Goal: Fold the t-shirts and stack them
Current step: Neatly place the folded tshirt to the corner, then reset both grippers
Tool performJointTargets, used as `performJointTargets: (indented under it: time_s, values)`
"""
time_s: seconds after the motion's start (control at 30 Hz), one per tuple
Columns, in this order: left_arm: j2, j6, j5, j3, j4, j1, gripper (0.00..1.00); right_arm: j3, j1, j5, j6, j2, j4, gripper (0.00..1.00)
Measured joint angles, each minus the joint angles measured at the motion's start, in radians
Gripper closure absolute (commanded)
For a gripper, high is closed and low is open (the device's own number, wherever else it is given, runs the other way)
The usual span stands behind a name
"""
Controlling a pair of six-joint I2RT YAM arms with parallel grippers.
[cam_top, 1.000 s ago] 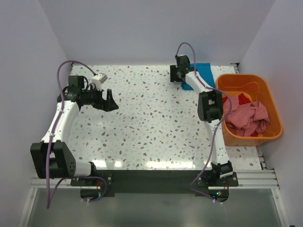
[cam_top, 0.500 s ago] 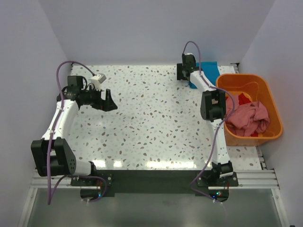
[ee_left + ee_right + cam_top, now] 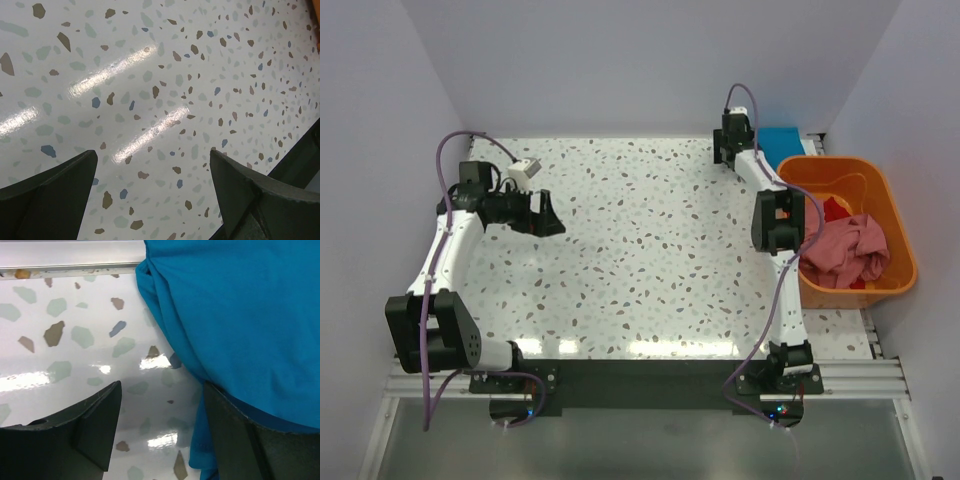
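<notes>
Left end effector [image 3: 152, 167] is held released above the worktop [image 3: 640, 250]; right end effector [image 3: 162, 390], jaws parted, is set against the teal t-shirt [image 3: 240, 315], far right.

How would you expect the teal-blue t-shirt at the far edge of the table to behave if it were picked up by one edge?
The teal-blue t-shirt shows soft creases and layered edges, so it would probably droop and unfold rather than hold shape. It looks thin, so likely light. On the glossy table, a push would probably slide and bunch it.
</notes>
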Motion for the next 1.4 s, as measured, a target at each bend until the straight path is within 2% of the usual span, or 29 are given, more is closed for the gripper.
performJointTargets:
  time_s: [0.2, 0.37, 0.5, 0.67, 0.9, 1.0, 1.17, 1.27, 1.4]
  values:
    - [0.0, 0.0, 0.0, 0.0, -0.001, 0.002, 0.0, 0.0, -0.026, 0.016, -0.036, 0.002, 0.025, 0.27]
    - [0.0, 0.0, -0.006, 0.0, 0.0, 0.002, 0.0, -0.001, -0.031, -0.013, -0.058, 0.005, 0.032, 0.1]
    - [0.002, -0.001, -0.018, 0.013, 0.0, 0.002, 0.0, -0.05, -0.02, -0.107, -0.082, -0.026, 0.065, 0.04]
    - [0.025, 0.0, -0.024, 0.098, 0.017, 0.002, 0.0, -0.124, 0.022, -0.25, -0.092, -0.158, 0.064, 0.01]
    - [0.098, -0.006, -0.054, 0.259, 0.086, 0.002, 0.0, -0.19, 0.111, -0.401, -0.1, -0.519, 0.0, 0.01]
    - [0.133, -0.025, -0.082, 0.316, 0.134, 0.0, 0.0, -0.321, 0.157, -0.439, -0.107, -0.746, -0.04, 0.01]
    - [0.151, -0.057, -0.175, 0.318, 0.187, -0.047, 0.0, -0.665, 0.222, -0.453, -0.114, -1.06, -0.111, 0.01]
    - [0.127, -0.065, -0.236, 0.233, 0.222, -0.116, 0.0, -0.877, 0.235, -0.462, -0.11, -1.173, -0.15, 0.01]
    - [0.04, -0.082, -0.293, -0.002, 0.264, -0.229, 0.0, -1.149, 0.237, -0.461, -0.102, -1.282, -0.22, 0.01]
